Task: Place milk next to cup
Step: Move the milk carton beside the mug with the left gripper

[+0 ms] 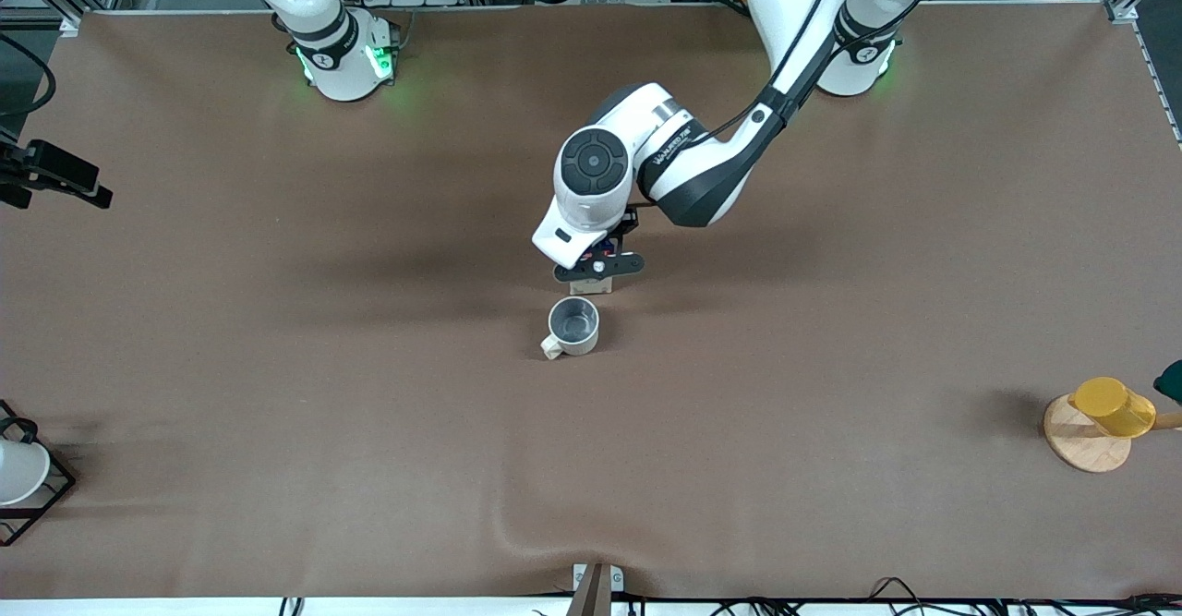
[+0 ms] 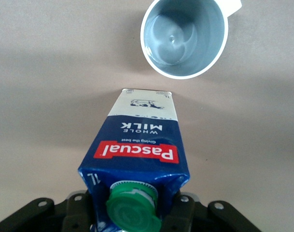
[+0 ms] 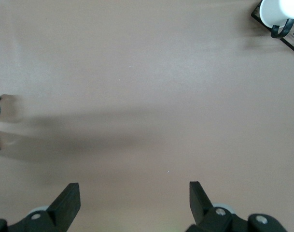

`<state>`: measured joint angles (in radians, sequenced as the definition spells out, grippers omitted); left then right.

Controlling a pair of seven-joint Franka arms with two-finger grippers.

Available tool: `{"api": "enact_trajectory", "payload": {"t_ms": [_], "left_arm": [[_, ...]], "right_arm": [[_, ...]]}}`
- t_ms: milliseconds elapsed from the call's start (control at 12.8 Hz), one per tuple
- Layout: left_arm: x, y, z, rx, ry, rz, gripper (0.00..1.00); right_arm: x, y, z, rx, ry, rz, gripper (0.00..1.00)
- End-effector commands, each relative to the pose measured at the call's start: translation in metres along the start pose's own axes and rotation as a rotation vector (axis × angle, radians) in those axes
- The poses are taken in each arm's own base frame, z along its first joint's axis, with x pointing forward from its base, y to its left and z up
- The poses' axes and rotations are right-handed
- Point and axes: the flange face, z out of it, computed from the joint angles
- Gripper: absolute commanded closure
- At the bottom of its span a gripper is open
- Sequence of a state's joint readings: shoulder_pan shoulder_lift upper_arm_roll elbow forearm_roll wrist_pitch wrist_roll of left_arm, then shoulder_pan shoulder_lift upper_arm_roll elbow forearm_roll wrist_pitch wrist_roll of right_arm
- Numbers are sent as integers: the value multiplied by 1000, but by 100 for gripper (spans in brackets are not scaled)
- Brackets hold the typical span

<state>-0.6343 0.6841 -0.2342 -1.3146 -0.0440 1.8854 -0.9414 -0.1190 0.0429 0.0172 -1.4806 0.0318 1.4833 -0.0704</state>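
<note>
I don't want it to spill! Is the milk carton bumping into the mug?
Apart. The left wrist view shows a strip of bare table between the milk, held by the left gripper, and the cup.

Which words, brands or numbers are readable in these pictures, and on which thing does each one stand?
"Pascual": red label on the milk.
"WHOLE MILK": blue panel of the milk.
"Giving the best": small line under the label.
"1L": near the cap.
Left arm lettering: too small to read.
Cup: no text.
</note>
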Motion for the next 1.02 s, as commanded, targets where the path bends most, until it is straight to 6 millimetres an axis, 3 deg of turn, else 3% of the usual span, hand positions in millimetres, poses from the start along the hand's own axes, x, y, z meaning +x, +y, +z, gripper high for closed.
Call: {"api": "enact_trajectory", "payload": {"t_ms": [0,156,547,625,859,938], "left_arm": [[1,7,-4,-9,27,24,46],[1,8,-3,-14,32,24,46],[3,10,6,-18,32,25,45],[3,10,6,-20,35,25,40],[5,9,5,-22,38,27,0],[5,10,3,-24,40,29,0]], "right_arm": [[2,4,-3,-5,0,20,0],[2,-9,-2,-22,-5,-9,0],[3,-8,-2,-24,0,-3,0],[5,-4,2,-20,-7,0,0],[4,-3,-1,-21,-3,1,0],[3,-2,-3,-21,0,1,0]]}}
